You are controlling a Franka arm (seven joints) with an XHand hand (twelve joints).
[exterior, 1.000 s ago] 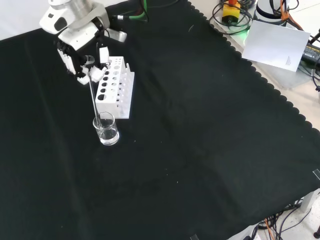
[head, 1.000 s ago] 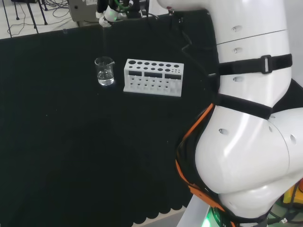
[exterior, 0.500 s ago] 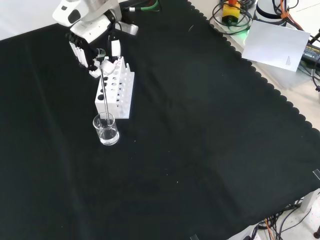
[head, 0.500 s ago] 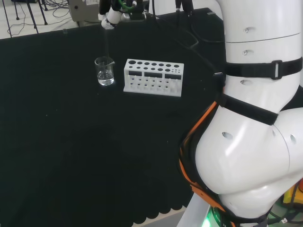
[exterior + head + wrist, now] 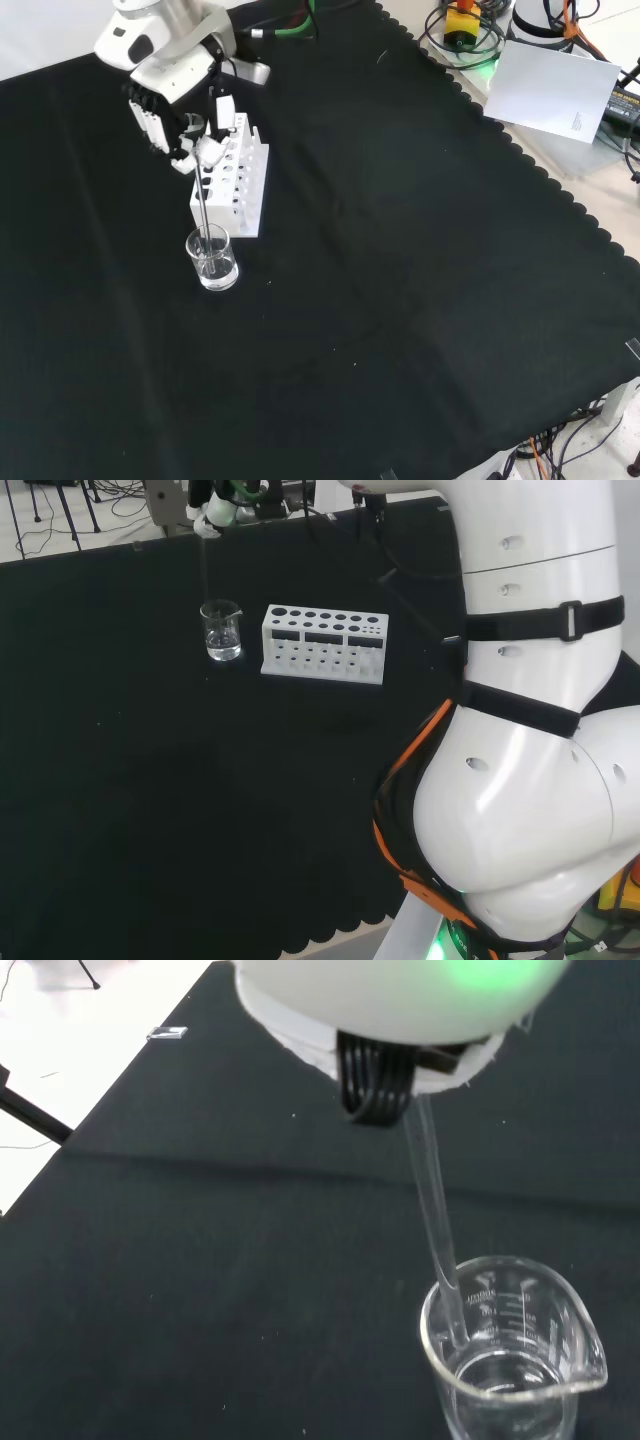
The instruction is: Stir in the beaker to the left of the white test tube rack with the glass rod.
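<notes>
Sitting left of centre in the front view, the beaker (image 5: 212,259) holds clear liquid and the glass rod (image 5: 204,208), pinched by the hand (image 5: 178,118).

On the bench (image 5: 400,300), in the head view, the beaker (image 5: 221,630) stands just left of the rack (image 5: 324,643). In the front view the hand (image 5: 185,130) is above them. The rod (image 5: 203,205) goes down into the beaker, maybe touching its inside wall.

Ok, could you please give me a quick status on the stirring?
Hand shut on glass rod. Rod tip inside beaker, clear liquid at the bottom. White test tube rack close beside; nothing in the way.
</notes>
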